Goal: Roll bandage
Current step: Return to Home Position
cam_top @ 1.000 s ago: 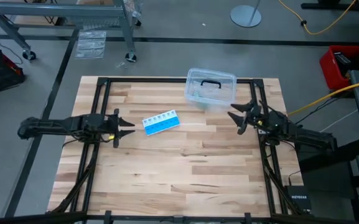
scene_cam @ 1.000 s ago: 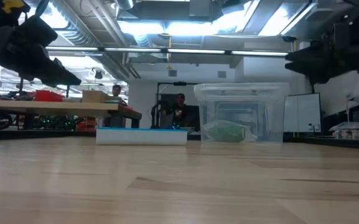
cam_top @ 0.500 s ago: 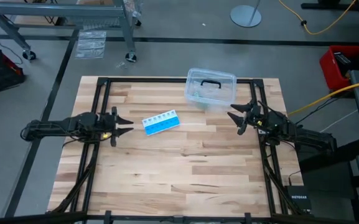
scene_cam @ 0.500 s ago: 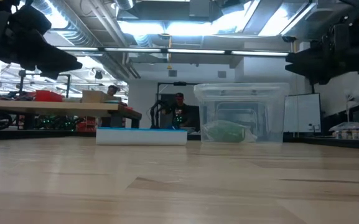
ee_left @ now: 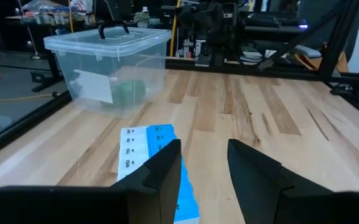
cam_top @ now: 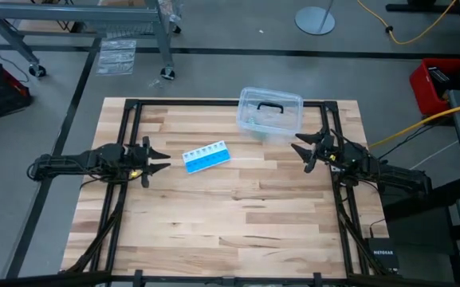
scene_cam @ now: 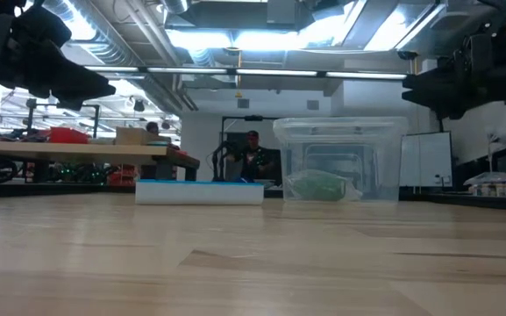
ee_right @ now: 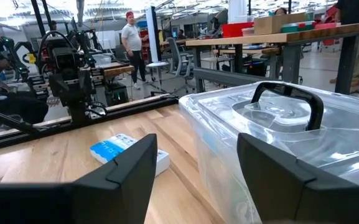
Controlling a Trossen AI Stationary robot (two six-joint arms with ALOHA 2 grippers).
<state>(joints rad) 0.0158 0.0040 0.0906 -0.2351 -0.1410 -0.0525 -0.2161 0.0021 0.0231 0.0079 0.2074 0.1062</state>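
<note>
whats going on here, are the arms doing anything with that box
Nothing is being handled right now. The green bandage lies inside the clear box, which sits with its lid on at the far edge of the table. The left gripper hovers open and empty at the table's left side, beside the pill organizer. The right gripper hovers open and empty on the right, just in front of the box. The job looks finished.

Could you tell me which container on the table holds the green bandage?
The clear lidded box with the black handle: the bandage shows green through its wall, unlike the blue-and-white pill organizer.
</note>
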